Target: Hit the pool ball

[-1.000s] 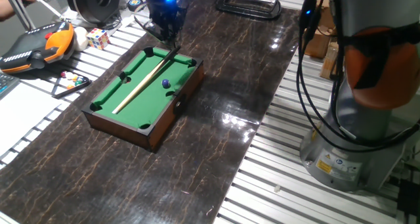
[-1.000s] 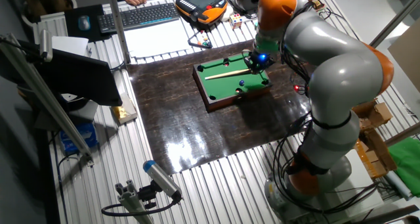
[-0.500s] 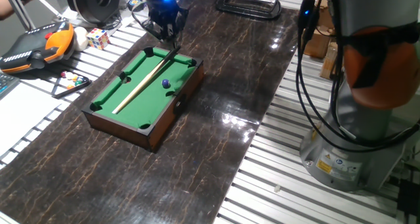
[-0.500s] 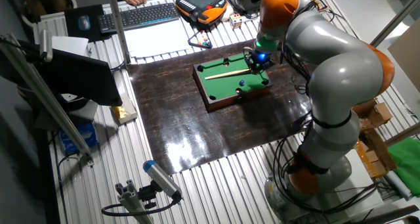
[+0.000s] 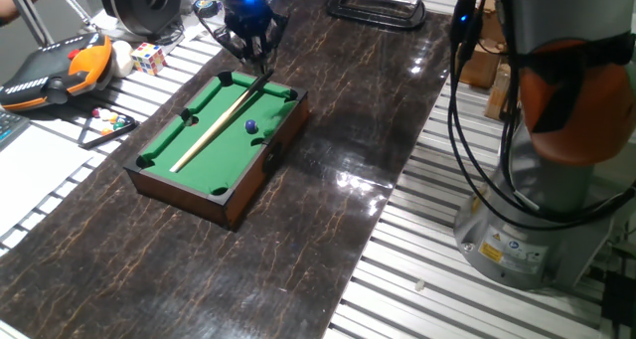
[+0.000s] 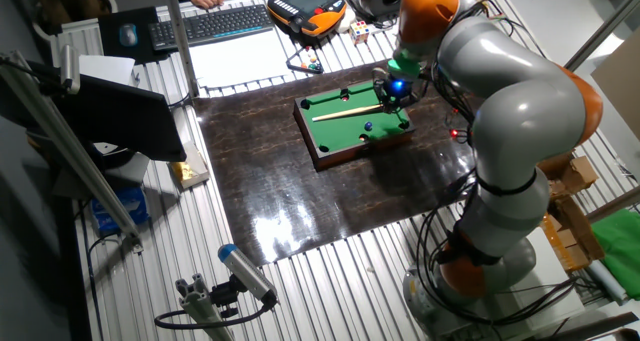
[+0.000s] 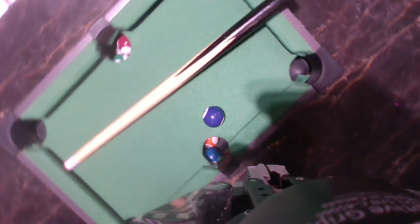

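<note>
Pincer (image 5: 250, 53) hovers above the cue (image 5: 214, 123) butt at the table's far end; pool ball (image 5: 251, 125) lies nearer, apart.

Felt on the miniature pool table (image 5: 169, 135) is mostly open for you: the cue stick (image 5: 214, 122) runs diagonally from the 1 o'clock corner toward 7 o'clock and splits the bed, with the pool ball (image 5: 251, 125) on the free strip at its 3 o'clock side. The gripper (image 5: 248, 49) hangs over the 1 o'clock corner at the cue's butt. Dark mat (image 5: 328, 180) from 3 to 6 o'clock is open; at 9–11 o'clock you've got the triangle rack (image 5: 104, 127), teach pendant (image 5: 55, 69) and a puzzle cube (image 5: 148, 58) crowding the edge.
</note>
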Controlling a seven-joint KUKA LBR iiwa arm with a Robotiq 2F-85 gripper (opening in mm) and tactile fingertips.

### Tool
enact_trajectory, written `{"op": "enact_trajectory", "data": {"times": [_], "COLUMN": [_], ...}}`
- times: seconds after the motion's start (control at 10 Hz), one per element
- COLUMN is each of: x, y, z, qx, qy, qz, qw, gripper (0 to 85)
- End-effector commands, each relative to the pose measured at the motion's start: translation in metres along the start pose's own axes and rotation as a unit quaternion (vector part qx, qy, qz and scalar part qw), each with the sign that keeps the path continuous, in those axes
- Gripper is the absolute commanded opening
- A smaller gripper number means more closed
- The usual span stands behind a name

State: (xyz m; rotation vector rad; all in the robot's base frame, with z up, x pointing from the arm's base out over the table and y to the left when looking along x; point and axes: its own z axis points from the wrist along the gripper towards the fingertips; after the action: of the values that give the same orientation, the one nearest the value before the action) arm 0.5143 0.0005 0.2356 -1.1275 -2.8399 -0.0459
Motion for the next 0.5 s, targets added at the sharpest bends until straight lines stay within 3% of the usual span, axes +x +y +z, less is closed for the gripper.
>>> {"op": "enact_trajectory", "data": {"times": [0.0, 0.2, 0.4], "x": [0.000, -0.006, -0.022], "y": [0.000, -0.002, -0.001], "z": [0.000, -0.002, 0.001], "qx": [-0.031, -0.034, -0.048], "qy": [0.000, -0.001, -0.003], "qz": [0.330, 0.336, 0.351], "qw": [0.943, 0.941, 0.935], "gripper": [0.7, 0.7, 1.0]}}
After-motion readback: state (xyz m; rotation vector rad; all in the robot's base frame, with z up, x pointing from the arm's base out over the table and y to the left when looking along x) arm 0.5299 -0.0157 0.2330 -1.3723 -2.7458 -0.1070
